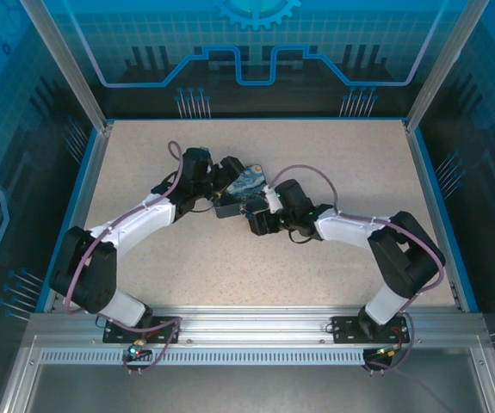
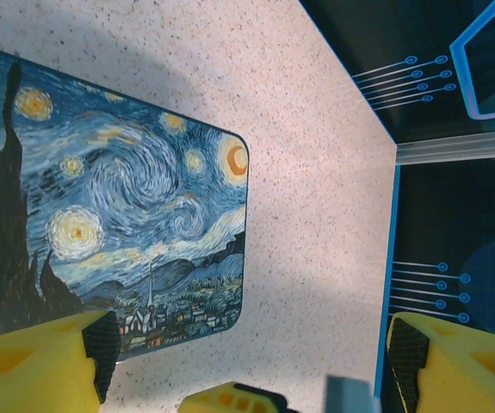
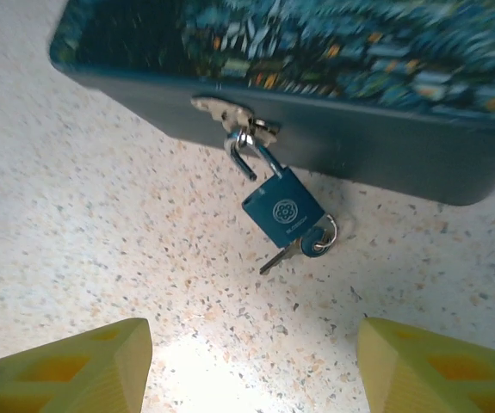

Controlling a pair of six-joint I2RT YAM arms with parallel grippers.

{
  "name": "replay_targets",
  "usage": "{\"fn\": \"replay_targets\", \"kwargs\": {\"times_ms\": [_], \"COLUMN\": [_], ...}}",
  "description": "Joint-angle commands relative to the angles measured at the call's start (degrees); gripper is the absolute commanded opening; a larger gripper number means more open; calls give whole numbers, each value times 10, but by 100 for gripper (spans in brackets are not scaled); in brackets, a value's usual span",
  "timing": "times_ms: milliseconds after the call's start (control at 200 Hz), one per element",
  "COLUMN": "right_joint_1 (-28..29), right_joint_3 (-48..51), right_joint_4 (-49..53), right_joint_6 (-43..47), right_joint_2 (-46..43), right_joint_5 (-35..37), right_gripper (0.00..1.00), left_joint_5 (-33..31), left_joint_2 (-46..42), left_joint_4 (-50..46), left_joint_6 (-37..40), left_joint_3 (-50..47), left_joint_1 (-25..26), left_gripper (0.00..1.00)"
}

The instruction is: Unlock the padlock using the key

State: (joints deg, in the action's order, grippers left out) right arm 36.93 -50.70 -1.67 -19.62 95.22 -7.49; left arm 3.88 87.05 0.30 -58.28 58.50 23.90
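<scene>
A: Where is the padlock?

B: The padlock (image 3: 283, 211) hangs by its shackle from the hasp (image 3: 230, 112) on the front wall of the painted box (image 3: 359, 146). Its blue body lies slanted on the desk (image 3: 101, 215), just in front of that wall.

A: And the key?

B: The key (image 3: 314, 243) has a blue head and sits in the bottom end of the padlock. A small ring (image 3: 329, 231) passes through it. A second, silvery key (image 3: 277, 258) lies flat on the desk beside it.

A: Is the shackle sprung?

B: Hard to say. The shackle is hooked through the hasp, but that spot is a little blurred. I can't tell whether its free end is seated in the body.

A: What about the right tool?

B: The right tool (image 3: 256, 357) is released. Its yellow fingers (image 3: 75, 366) stand wide apart with only bare desk between them. The padlock and key lie ahead of the fingers, apart from both.

A: And the left tool?

B: The left tool (image 2: 251, 348) is released too, spread wide and grasping nothing. One finger overlaps the near corner of the box's Starry Night lid in the left wrist view. The other is out toward the desk's blue edge. From above, the box sits between the two tools.
</scene>
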Motion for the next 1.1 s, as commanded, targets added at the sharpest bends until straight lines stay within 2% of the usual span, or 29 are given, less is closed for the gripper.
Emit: {"fn": "replay_targets", "kwargs": {"times_ms": [0, 340, 665, 850, 1090], "right_joint_1": [23, 80, 117, 119, 118], "right_joint_3": [-39, -102, -169, -182, -188], "right_joint_4": [38, 72, 107, 111, 105], "right_joint_6": [50, 99, 102, 86, 89], "right_joint_2": [24, 89, 158, 179, 188], "right_joint_5": [69, 193, 309, 343, 342], "right_gripper": [64, 63, 61, 59, 55], "left_joint_5": [6, 22, 30, 33, 36], "left_joint_2": [11, -17, -41, -45, -43], "left_joint_4": [-7, 7, 4, 5, 9], "left_joint_6": [8, -13, -17, -17, -17], "left_joint_3": [11, -14, -22, -27, -30], "left_joint_1": [-15, -61, -92, -98, -100], "left_gripper": [83, 84, 85, 85, 85]}}
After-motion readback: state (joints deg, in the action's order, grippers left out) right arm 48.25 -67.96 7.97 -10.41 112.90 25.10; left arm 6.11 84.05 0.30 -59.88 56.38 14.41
